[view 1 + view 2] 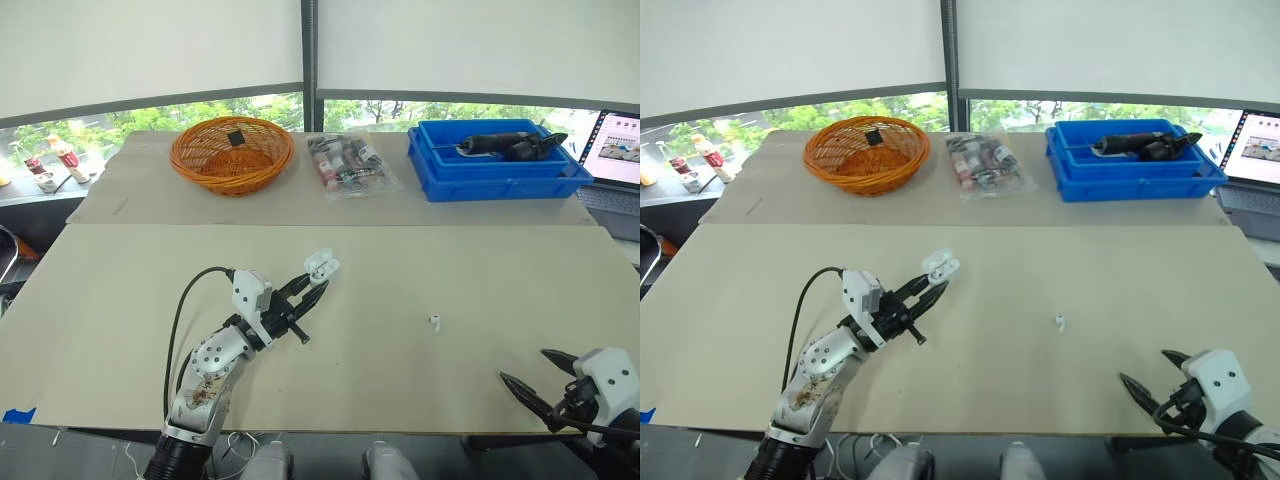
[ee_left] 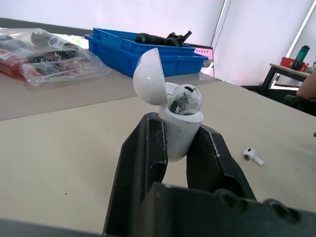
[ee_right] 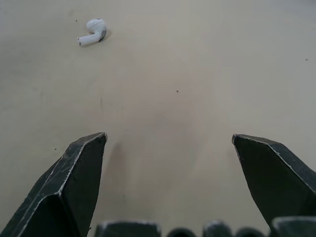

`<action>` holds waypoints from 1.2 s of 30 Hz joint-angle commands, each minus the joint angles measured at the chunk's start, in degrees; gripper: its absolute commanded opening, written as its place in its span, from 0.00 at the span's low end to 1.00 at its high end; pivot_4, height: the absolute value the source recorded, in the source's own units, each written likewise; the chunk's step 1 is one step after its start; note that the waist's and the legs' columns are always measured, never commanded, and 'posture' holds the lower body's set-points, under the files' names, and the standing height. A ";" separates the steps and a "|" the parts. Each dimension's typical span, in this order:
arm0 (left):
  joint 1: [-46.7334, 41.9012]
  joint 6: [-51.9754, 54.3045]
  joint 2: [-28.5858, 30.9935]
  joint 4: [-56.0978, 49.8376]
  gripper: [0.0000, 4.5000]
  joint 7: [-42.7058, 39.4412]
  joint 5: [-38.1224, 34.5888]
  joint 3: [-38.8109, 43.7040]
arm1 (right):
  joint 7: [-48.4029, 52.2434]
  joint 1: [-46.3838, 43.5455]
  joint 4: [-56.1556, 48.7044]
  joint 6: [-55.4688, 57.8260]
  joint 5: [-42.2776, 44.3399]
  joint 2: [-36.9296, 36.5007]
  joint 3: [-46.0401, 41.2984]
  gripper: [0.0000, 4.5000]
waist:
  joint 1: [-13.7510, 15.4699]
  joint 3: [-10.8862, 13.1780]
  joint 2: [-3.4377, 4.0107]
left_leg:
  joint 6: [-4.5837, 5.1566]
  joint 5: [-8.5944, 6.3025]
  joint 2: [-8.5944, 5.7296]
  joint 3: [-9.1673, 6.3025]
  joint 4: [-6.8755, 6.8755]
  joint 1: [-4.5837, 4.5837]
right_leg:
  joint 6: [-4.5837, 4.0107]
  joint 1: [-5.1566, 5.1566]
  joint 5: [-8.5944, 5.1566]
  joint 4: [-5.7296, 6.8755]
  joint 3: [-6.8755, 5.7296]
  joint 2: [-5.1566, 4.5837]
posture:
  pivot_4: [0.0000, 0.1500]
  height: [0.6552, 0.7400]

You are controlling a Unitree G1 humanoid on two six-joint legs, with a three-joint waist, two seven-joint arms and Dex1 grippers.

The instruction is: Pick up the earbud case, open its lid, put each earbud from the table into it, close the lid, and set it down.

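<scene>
Clamped between the two black fingers of the left gripper [image 1: 308,288], the white earbud case [image 2: 180,136] is held well above the table [image 1: 120,330], left of the middle of the near board. Its body is pinched from both sides, and its lid [image 2: 148,74] is swung back and stands open. One seated earbud [image 2: 185,98] is lodged in the open mouth of the case, its rounded head showing above the rim; whether the second slot is filled cannot be told.

Further right, a loose earbud [image 1: 435,321] is seen lying on its side on the bare table, well apart from the case and from both grippers.

At the right edge, the right gripper [image 3: 169,137] is poised low over the table with its fingers spread wide and nothing between them; the loose earbud lies ahead of it, off toward the left.

Along the far board, an orange wicker basket [image 1: 232,155] holds one small black object [image 1: 235,137]. Beside it, a clear plastic bag [image 1: 350,165] is stuffed with small packaged items. A blue bin [image 1: 490,185] contains a black hand tool [image 1: 505,146], and a laptop [image 1: 615,150] is propped open just beyond it.
</scene>
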 commanded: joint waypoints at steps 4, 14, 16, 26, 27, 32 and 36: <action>-0.14 -1.15 0.05 -1.14 0.12 -0.15 0.27 -0.17 | -11.86 -7.27 -9.32 6.64 -2.28 6.19 9.13 1.00 | -0.04 -0.01 0.01 | -0.01 0.00 -0.01 -0.01 0.00 0.00 | 0.00 0.00 0.00 0.00 0.02 -0.01 | 1.00 1.00; 0.12 -0.81 0.18 -1.59 0.12 -0.06 0.67 -0.98 | -25.26 -18.52 -5.26 11.51 -11.72 15.03 23.55 1.00 | 0.10 -0.03 0.05 | -0.03 0.02 -0.04 -0.04 -0.01 -0.06 | 0.00 -0.10 0.00 0.01 -0.01 -0.04 | 1.00 1.00; 0.29 -0.81 0.23 -1.74 0.12 0.01 0.71 -0.96 | -27.45 -19.32 -3.85 11.36 -13.33 16.46 24.38 1.00 | 0.01 -0.04 0.06 | -0.03 0.02 -0.04 -0.04 -0.02 -0.01 | 0.00 -0.08 0.00 0.04 -0.01 -0.02 | 1.00 1.00; 0.97 -0.89 0.16 -2.04 0.12 0.01 1.00 -1.01 | -33.32 -19.60 -3.12 17.84 -13.59 20.64 23.29 1.00 | -0.05 -0.07 0.10 | -0.03 0.02 -0.03 -0.05 -0.05 0.04 | 0.00 -0.06 0.00 0.06 -0.01 -0.01 | 1.00 1.00; 0.95 -0.92 0.12 -2.02 0.12 -0.02 1.02 -1.08 | -33.48 -19.50 -3.39 18.75 -13.34 20.89 23.29 0.88 | -0.04 -0.07 0.10 | -0.03 0.02 -0.03 -0.05 -0.05 0.04 | 0.00 -0.06 0.00 0.06 -0.01 -0.01 | 1.00 1.00; 0.76 -1.00 0.03 -1.85 0.12 -0.13 1.10 -1.12 | -33.43 -18.66 -4.79 22.11 -13.00 21.01 23.59 0.52 | 0.04 -0.08 0.10 | -0.03 0.02 -0.04 -0.05 -0.05 0.04 | 0.00 -0.04 0.00 0.05 -0.01 -0.02 | 1.00 1.00; 0.89 -1.01 0.06 -1.97 0.12 -0.20 1.14 -1.19 | -32.41 -18.35 -6.38 22.85 -12.43 20.03 23.72 0.20 | -0.07 -0.08 0.11 | -0.03 0.02 -0.03 -0.06 -0.05 0.04 | 0.00 -0.05 0.00 0.05 -0.02 -0.01 | 1.00 1.00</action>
